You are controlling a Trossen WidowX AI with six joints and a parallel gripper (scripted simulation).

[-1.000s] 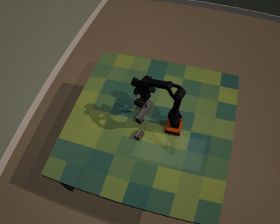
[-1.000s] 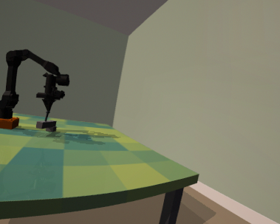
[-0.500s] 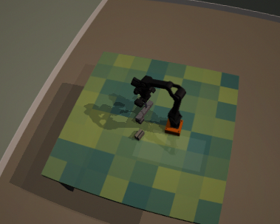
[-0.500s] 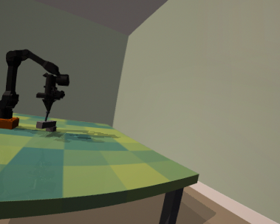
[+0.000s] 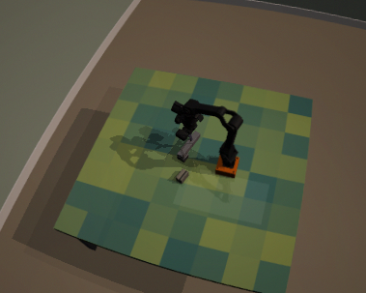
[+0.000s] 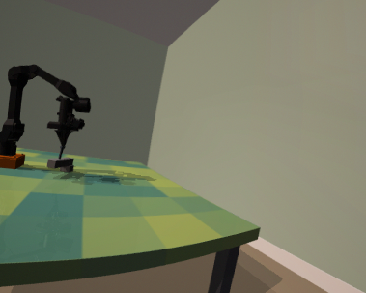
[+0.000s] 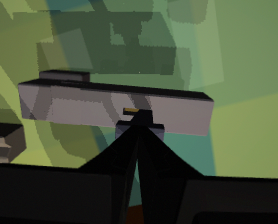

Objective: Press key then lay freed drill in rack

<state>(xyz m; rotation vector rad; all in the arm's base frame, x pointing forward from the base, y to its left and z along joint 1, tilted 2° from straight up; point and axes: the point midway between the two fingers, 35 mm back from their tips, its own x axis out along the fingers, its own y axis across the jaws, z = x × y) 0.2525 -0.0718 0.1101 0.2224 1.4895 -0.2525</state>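
Where the gripper [image 7: 140, 116] came down over the table [image 6: 132, 207], its fingers were pressed together into a single point with nothing between them. In the wrist view that point sat at the near long face of a grey block [image 7: 115, 107], just below a small yellow key [image 7: 131, 110] in the middle of that face. Whether the tip actually touched the key could not be told; the two appeared to meet.

The block lay flat on the table, directly beneath the gripper and some way out from the arm's orange base [image 5: 227, 165]. In the top view the block [image 5: 189, 145] showed as a long thin bar, its long axis running from the gripper down toward a smaller grey piece [image 5: 182, 176], which lay apart from the block's near end and well clear of the base. In the wrist view the block ran crosswise, left to right, tilted slightly down at the right. A small raised piece sat along its far left edge. Which part of the block was the drill could not be made out.

From the exterior view the gripper [image 6: 61, 155] hung straight down, its tip at the top of the block [image 6: 60, 163].
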